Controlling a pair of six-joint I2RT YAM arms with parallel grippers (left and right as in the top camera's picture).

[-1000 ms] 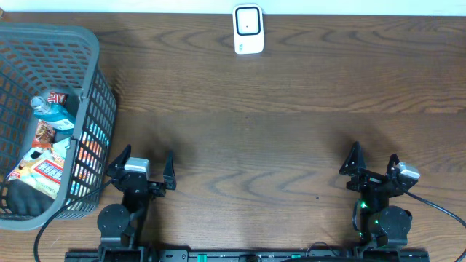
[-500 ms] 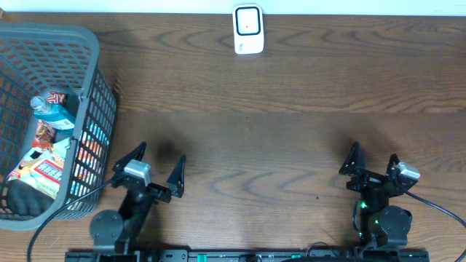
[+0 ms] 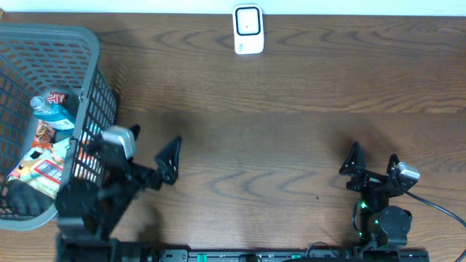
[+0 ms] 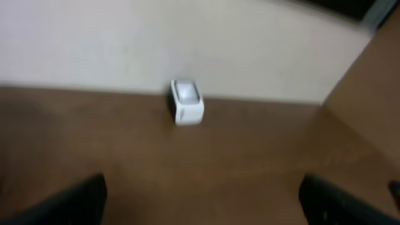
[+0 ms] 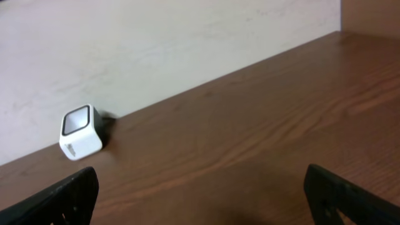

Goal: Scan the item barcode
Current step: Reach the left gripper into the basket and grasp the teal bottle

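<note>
The white barcode scanner point(image 3: 247, 29) stands at the table's far edge, and also shows in the left wrist view as the scanner point(image 4: 186, 101) and in the right wrist view as the scanner point(image 5: 81, 132). The items lie in the grey mesh basket point(image 3: 91, 54) at left: a blue-capped bottle point(image 3: 49, 108) and colourful packets point(image 3: 42, 169). My left gripper point(image 3: 149, 149) hovers open and empty just right of the basket, raised off the table. My right gripper point(image 3: 373, 164) stands open and empty at the near right, far from both.
Dark wood table point(image 3: 291, 131) with a pale wall behind the scanner. The basket's right wall stands close to the left arm. A cable point(image 3: 437, 207) trails from the right gripper's wrist camera.
The left arm has risen and swung left toward the basket, its gripper staying open. The right arm has not moved.
</note>
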